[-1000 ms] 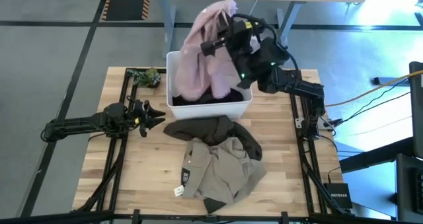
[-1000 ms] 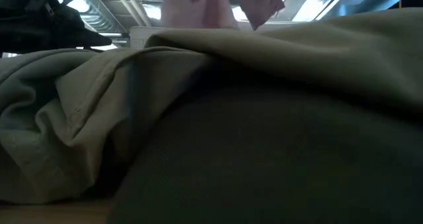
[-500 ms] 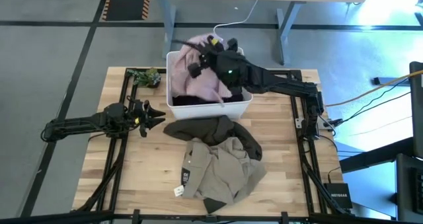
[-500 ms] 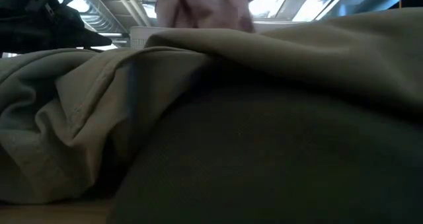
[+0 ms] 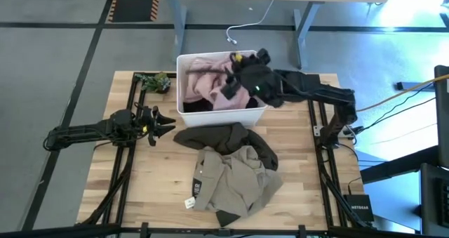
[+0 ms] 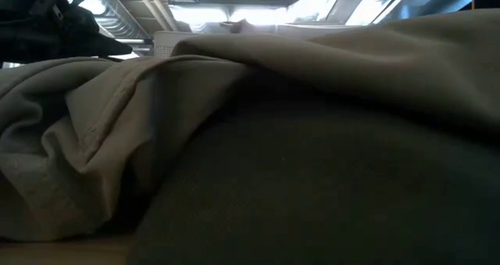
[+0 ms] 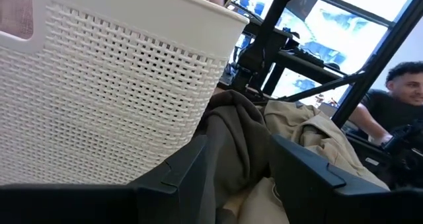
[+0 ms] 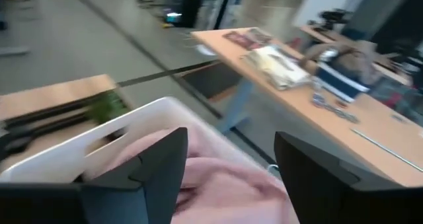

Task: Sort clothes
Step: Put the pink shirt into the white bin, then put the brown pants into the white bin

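Note:
A dusty pink garment [image 5: 209, 83] lies heaped in the white bin [image 5: 184, 115] at the table's far middle, on top of a black piece [image 5: 193, 106]. My right gripper [image 5: 235, 75] hovers over the bin's right half. It is open, with the pink cloth [image 8: 225, 184] below the gap between its fingers. A dark olive-brown garment [image 5: 224, 136] lies on the table in front of the bin. A grey-khaki one [image 5: 235, 178] with a white tag [image 5: 189, 203] overlaps its near edge. My left gripper [image 5: 165, 123] rests open at the table's left, pointing at the olive garment [image 7: 231, 131].
A small green plant [image 5: 156, 81] sits at the far left corner, beside the bin. The khaki garment [image 6: 234, 140] fills the low view. A desk [image 8: 317, 85] with loose items stands beyond the table. A person [image 7: 396, 92] shows off to the right.
My right gripper has come down from high above the bin toward its right half and let go of the pink garment. The garment hung tall from the gripper before and has now dropped into the bin as a heap.

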Robot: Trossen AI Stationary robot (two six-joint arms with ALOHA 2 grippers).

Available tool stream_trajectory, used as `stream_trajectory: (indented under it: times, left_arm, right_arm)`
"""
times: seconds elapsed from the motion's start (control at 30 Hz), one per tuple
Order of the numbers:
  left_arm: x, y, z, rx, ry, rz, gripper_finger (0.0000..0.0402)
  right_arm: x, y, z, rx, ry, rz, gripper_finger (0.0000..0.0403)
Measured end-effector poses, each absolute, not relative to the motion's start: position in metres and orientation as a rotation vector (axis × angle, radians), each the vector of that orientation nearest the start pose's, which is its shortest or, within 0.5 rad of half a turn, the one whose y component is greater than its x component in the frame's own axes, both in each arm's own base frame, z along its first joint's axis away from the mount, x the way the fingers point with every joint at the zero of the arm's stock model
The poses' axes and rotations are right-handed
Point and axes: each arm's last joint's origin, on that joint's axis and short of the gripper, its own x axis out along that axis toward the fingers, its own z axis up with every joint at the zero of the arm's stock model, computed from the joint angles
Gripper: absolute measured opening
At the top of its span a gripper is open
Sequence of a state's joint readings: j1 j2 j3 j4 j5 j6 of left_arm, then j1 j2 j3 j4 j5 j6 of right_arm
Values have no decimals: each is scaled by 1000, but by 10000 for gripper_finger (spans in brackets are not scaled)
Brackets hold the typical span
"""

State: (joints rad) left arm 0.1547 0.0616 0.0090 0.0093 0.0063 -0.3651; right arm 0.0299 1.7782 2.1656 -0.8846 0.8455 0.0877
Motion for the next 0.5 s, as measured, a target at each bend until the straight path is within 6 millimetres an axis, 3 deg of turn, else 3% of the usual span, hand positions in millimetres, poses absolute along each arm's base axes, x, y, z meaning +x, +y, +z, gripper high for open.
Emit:
stream_trajectory:
  times: [0.23,0.5]
  left_arm:
    - [100,15,163,-449,6,154,157]
    - [100,15,163,-511,3,156,157]
  right_arm:
    - [327,54,466,-90,516,-594,243]
    - [311,140,423,-86,729,-451,243]
